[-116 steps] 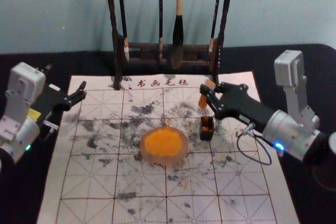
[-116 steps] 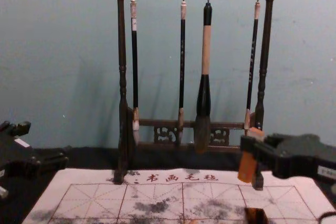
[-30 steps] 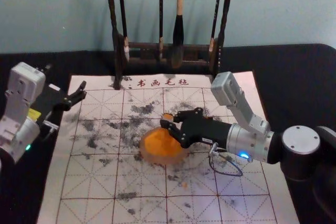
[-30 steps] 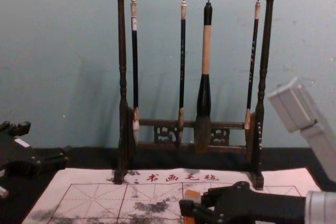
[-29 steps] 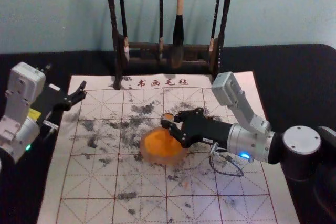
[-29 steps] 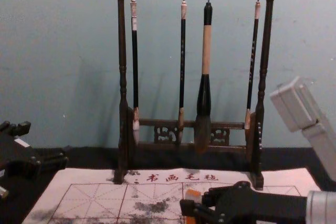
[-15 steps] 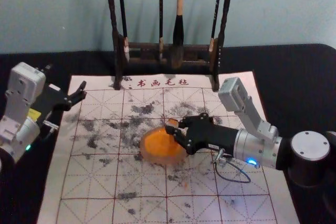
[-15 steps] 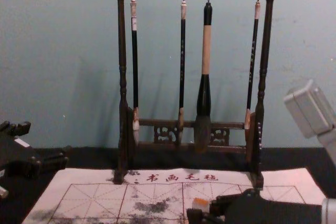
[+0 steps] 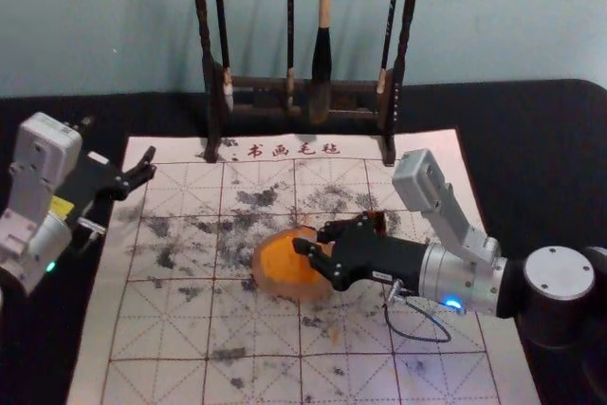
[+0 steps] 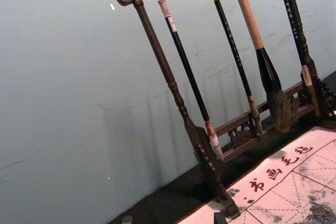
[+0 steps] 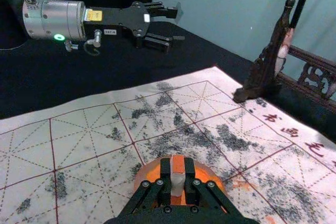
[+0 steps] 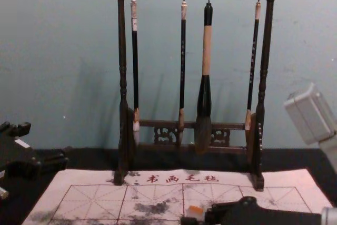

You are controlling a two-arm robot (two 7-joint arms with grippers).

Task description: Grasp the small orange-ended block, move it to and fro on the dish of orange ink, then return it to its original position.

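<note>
In the head view my right gripper [image 9: 313, 246] is over the right part of the dish [image 9: 275, 284] of orange ink, partly hiding it. It is shut on the small block [image 11: 178, 176], whose orange and whitish faces show between the fingers [image 11: 164, 176] in the right wrist view. The block's lower end is hidden there, so contact with the ink cannot be told. Low in the chest view, the block's orange top [image 12: 196, 210] shows beside the gripper. My left gripper [image 9: 146, 170] stays parked open at the mat's left edge; its two tips are apart in the left wrist view.
The gridded, ink-stained mat [image 9: 161, 329] lies under the dish. Behind my right gripper, a small dark box [image 9: 380, 221] is partly hidden. A wooden rack [image 12: 122, 77] with several hanging brushes stands at the back.
My right gripper has carried the block left from near the dark box to the dish. Over the last half second, both have shifted slightly toward the front. The left arm has not moved.
</note>
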